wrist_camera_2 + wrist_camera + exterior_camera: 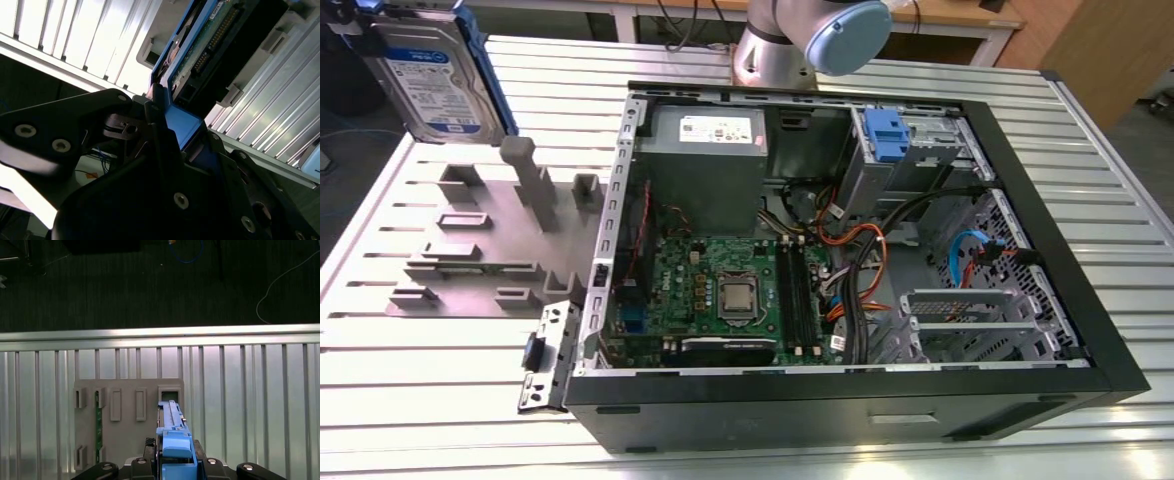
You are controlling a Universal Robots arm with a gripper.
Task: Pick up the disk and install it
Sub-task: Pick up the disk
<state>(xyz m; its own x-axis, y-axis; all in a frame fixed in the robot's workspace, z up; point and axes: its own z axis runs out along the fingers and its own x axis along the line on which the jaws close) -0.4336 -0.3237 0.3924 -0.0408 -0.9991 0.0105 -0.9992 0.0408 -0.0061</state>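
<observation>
Your black gripper (180,125) pinches the silver, blue-railed disk (438,75) endwise, so it hangs upright above the grey slotted holder (467,270).

Finding: "DELL" can be read on the motherboard in the exterior view; labels are noted below with what carries them.

Disk (434,85), exterior view: white-and-blue label on its broad face; blue band above, white field with dark lines of print below; print too small to make out.

Grey box (707,165) at the far end of the case (854,385): white sticker (711,127) on its upper face; dark print, illegible.

Motherboard (720,290): fine pale markings among the parts; "DELL" legible near its left side.

Disk's underside board (210,35), second wrist view: no markings that can be read.

Green board (99,427), first wrist view: edge-on; any print cannot be made out.
</observation>
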